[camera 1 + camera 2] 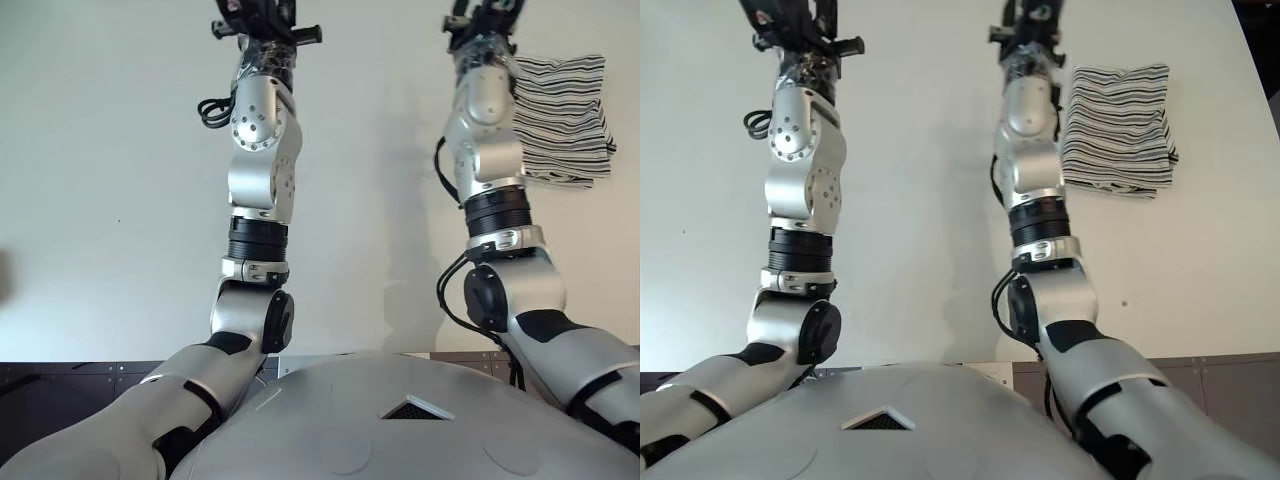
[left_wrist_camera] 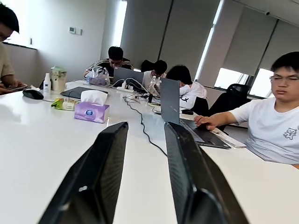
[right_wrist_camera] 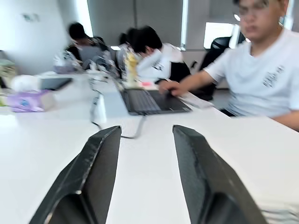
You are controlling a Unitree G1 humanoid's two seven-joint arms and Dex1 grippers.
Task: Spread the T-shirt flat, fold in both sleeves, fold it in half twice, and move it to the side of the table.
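The folded T-shirt [image 1: 1118, 130] lay on the table [image 1: 920, 190] just beside the right arm. Soft, light and limp, it looked best gripped at a stacked edge. The left gripper [image 2: 145, 135] and right gripper [image 3: 147, 135] stood spread, empty.

Head stereo pair, looking down on the same table [image 1: 100, 150]; wrist cameras low over it, facing level outward

The T-shirt [image 1: 1115, 125] is black-and-white striped — the table [image 1: 920, 150] plain white, the fingers [image 2: 103, 177] black.
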